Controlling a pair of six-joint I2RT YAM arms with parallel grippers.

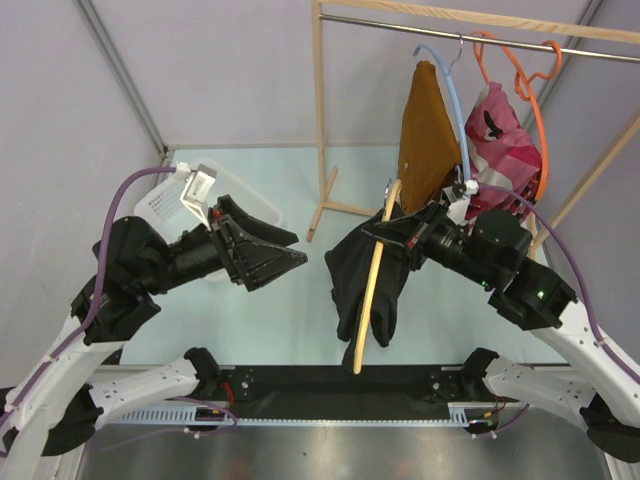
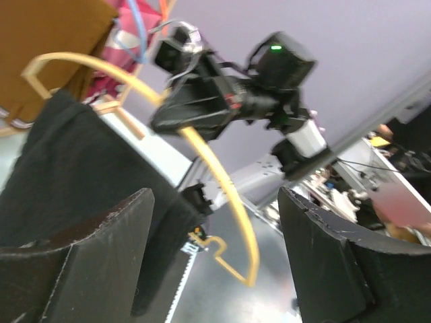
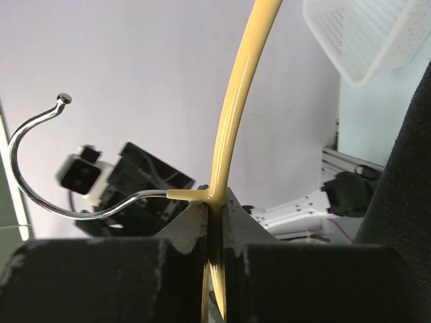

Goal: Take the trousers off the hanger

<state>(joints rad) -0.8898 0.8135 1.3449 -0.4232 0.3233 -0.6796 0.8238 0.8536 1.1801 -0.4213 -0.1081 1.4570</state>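
Bright, even light in all views; blur softens the left wrist view, the trousers [image 2: 74, 175] a featureless black.

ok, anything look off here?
The hanger is tipped almost on end, pinched at its neck by the right gripper, with the trousers bunched and sagging off it. The left gripper is open, empty, clear of them.

Robotics lab test cell with a staged clothes rack

Two robot arms [image 1: 150, 265] are bolted along a pale green surface [image 1: 290, 310], enclosed by lilac partition panels [image 1: 230, 70] on metal posts [image 1: 122, 70]. A loaded wooden garment rack [image 1: 318, 120] stands inside, and blurred, cluttered desks [image 2: 397, 155] show beyond.
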